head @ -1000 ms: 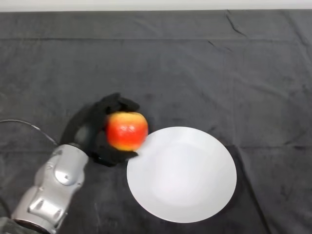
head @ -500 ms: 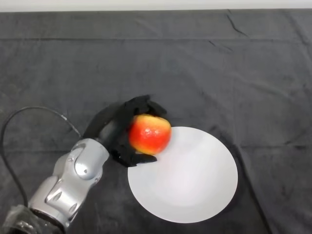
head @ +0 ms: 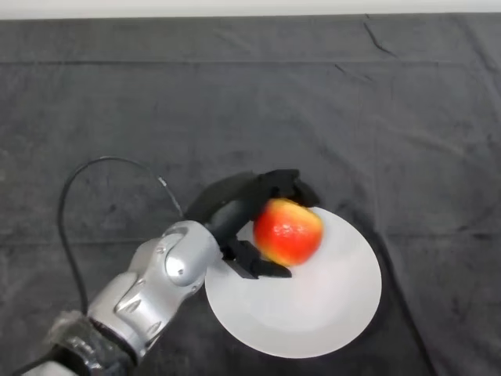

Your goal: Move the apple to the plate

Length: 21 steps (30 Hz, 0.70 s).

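Note:
A red and yellow apple [head: 288,231] is held in my black left hand [head: 244,210], fingers curled around its far side and thumb at its near side. The hand and apple are over the back part of the white plate [head: 329,301], which lies on the dark cloth at centre right. I cannot tell whether the apple touches the plate. My silver-grey arm [head: 156,286] comes in from the lower left.
The dark cloth [head: 235,102] covers the whole table. A pale strip [head: 250,8] runs along the table's far edge at the top of the view.
My hand has carried the apple to the right, from beside the plate's left rim to over the plate's back part. The arm has reached further in.

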### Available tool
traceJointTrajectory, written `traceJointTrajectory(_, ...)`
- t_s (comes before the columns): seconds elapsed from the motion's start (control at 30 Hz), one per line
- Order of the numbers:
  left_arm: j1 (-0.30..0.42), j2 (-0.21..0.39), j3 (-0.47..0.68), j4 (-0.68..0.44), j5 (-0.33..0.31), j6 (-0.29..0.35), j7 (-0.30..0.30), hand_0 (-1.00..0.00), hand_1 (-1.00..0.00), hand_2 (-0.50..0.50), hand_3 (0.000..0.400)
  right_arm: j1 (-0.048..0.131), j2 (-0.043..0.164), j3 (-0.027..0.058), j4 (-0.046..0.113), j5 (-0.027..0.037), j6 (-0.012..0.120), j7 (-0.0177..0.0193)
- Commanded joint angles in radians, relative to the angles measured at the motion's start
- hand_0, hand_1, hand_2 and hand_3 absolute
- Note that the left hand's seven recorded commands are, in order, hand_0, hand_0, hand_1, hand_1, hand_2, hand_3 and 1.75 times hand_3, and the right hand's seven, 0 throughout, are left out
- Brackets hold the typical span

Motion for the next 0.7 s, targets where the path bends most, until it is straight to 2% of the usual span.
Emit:
traceJointTrajectory(0.03,-0.060,0.010,-0.036,0.050,0.018,-0.022,-0.004,-1.00,-0.60,-0.20,0.400,-0.043,-0.023,0.0049,-0.024,0.0298,0.002,-0.0052)
traceJointTrajectory(0.07,-0.065,0.012,-0.040,0.058,0.020,-0.027,-0.004,-1.00,-0.21,-0.39,0.400,-0.043,-0.023,0.0049,-0.023,0.0298,0.002,-0.0051)
traceJointTrajectory(0.1,-0.070,0.013,-0.044,0.067,0.023,-0.032,-0.004,-1.00,0.00,-0.50,0.400,-0.043,-0.023,0.0048,-0.023,0.0299,0.002,-0.0049)
traceJointTrajectory(0.17,-0.077,0.015,-0.052,0.081,0.029,-0.040,-0.002,-0.71,0.00,-0.35,0.282,-0.044,-0.023,0.0047,-0.022,0.0299,0.002,-0.0047)
traceJointTrajectory(0.2,-0.080,0.016,-0.056,0.087,0.032,-0.043,0.000,-0.65,0.00,-0.33,0.262,-0.044,-0.024,0.0046,-0.022,0.0300,0.002,-0.0045)
traceJointTrajectory(0.23,-0.083,0.017,-0.059,0.092,0.036,-0.045,0.001,-0.52,0.00,-0.26,0.207,-0.044,-0.024,0.0046,-0.021,0.0300,0.002,-0.0044)
traceJointTrajectory(0.27,-0.085,0.018,-0.062,0.096,0.039,-0.046,0.003,-0.29,0.00,-0.15,0.118,-0.044,-0.024,0.0045,-0.021,0.0300,0.002,-0.0042)
traceJointTrajectory(0.3,-0.088,0.018,-0.065,0.099,0.042,-0.046,0.004,0.00,0.00,0.00,0.000,-0.044,-0.024,0.0044,-0.021,0.0301,0.002,-0.0041)
traceJointTrajectory(0.7,-0.103,0.030,-0.067,0.104,0.055,-0.041,0.013,0.00,0.00,0.00,0.000,-0.046,-0.025,0.0039,-0.017,0.0302,0.002,-0.0028)
